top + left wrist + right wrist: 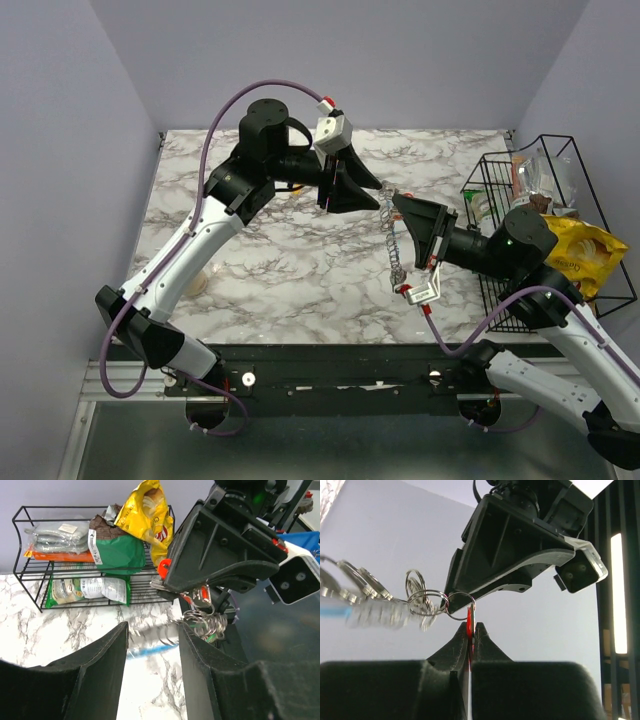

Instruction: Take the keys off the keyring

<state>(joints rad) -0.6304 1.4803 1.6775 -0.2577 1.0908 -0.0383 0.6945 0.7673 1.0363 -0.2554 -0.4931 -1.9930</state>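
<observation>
Left arm (pixel 190 250): raised above counter (pixel 300 270), left fingers (pixel 112 660) parted.
Right arm (pixel 560 330): opposite, right fingers (pixel 487 647) clamped on red key (pixel 469 622).
Keyring (pixel 425 601): hanging from that key, just past the clamped tips.

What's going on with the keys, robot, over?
Right gripper shut on red key. Left gripper open, close by. Keyring hooked on that key, not off yet. Nothing blocking between the grippers, over.

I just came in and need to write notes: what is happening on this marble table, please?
The right gripper is shut on a small flat red key, and a chain of silver metal rings hangs from it over the white marble table. The left gripper faces it, open, close to the rings but gripping nothing. The red key is not off its ring yet.
</observation>
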